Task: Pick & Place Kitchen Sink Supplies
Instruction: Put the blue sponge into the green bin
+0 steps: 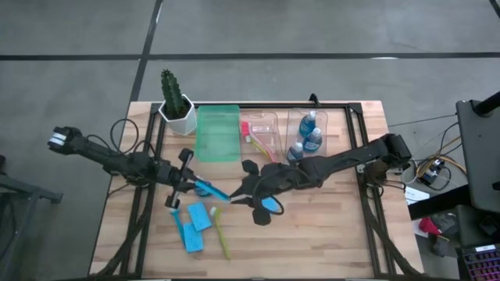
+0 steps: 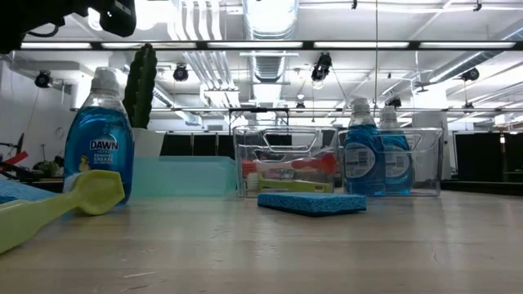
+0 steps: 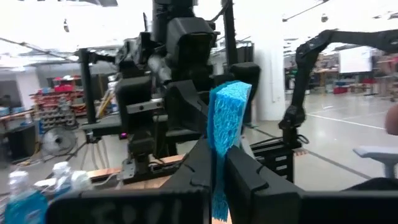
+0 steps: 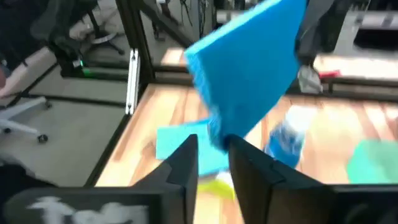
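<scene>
- Blue sponge [image 1: 212,190], seen edge-on from above, hangs in the air between the two arms over the middle of the worktop [image 1: 328,234]. My reading is a hand-over from one arm to the other.
- Left end effector [image 1: 194,183] is clenched on it. In its own wrist view the sponge [image 3: 227,118] stands upright, pinched at its lower part between the two dark fingers [image 3: 239,171], which leaves the rest free for the other arm.
- Right end effector [image 1: 237,195] meets the same sponge from the opposite side. In its wrist view the sponge [image 4: 249,68] rises tilted out of the gap, but whether this end effector grips it or has let go cannot be told.
- Another blue sponge [image 2: 312,202] lies flat on the worktop near the right arm, and two paler ones [image 1: 200,217] lie close together nearer the left arm.
- Beside those two, a yellow-green brush [image 1: 222,232] lies loose, and a blue-liquid bottle [image 2: 98,155] stands near it, so sorting looks only partly done.
- At the far edge the clear bin [image 1: 293,125] already has bottles [image 1: 310,133] in it, and the next clear bin [image 1: 262,117] has brushes. The green bin [image 1: 219,133] shows nothing inside and sits on the left arm's side.
- That would explain passing the sponge leftward, though this is only a guess.
</scene>
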